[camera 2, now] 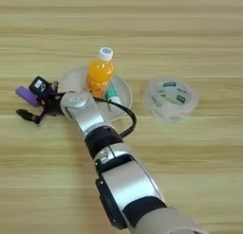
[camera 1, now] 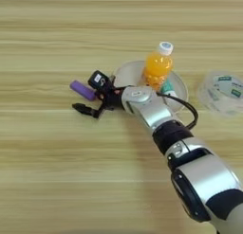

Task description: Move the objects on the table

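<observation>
Right pincer [camera 1: 90, 94] spread wide, purple stick [camera 1: 82, 90] between its fingers, seemingly ungripped, on table [camera 1: 57, 171]

Bright, even room light, soft focus throughout

Only faint shadows fall on the table [camera 1: 47, 181] beneath the silver forearm [camera 1: 152, 112]; the tape roll [camera 2: 170, 98] looks hazy, and the wood grain smears.

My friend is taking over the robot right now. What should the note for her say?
Right gripper: open, empty, its fingers on either side of the purple stick, not closed on it.
Purple stick: lying on the table, left of the plate.
Teal tube: on the plate beside the orange bottle.
Tape roll: on the table, right of the plate.
Done: nothing grasped.
Left: close on the stick and move it, probably.
</observation>
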Available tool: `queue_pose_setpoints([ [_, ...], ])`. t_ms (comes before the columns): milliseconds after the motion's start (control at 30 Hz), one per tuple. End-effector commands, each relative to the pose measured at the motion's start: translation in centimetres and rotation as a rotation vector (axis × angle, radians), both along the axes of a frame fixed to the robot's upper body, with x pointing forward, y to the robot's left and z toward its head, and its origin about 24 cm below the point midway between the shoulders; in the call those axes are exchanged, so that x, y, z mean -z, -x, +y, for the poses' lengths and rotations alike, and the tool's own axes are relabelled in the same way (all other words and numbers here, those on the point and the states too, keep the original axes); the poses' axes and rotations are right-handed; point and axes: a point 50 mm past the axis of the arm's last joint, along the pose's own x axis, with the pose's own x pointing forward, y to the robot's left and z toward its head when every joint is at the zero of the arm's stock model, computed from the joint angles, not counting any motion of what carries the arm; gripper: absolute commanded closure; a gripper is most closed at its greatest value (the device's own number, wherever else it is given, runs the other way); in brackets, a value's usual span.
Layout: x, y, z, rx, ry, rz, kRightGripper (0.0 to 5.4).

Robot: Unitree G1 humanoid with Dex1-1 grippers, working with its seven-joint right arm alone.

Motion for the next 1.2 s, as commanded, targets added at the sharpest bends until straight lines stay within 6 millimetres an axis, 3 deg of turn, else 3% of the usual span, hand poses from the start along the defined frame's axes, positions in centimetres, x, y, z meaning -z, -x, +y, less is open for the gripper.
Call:
queue_pose_setpoints([
  [33,-3.57,-1.79,0.69,-0.013,-0.013,-0.131,0.34],
  [833,-3.46,-1.61,0.82,-0.034,-0.004,-0.135,3.42],
  [1000,-3.45,-1.59,0.9,-0.037,-0.004,-0.135,3.94],
  [1200,-3.62,-1.5,1.01,-0.04,-0.016,-0.141,3.98],
])
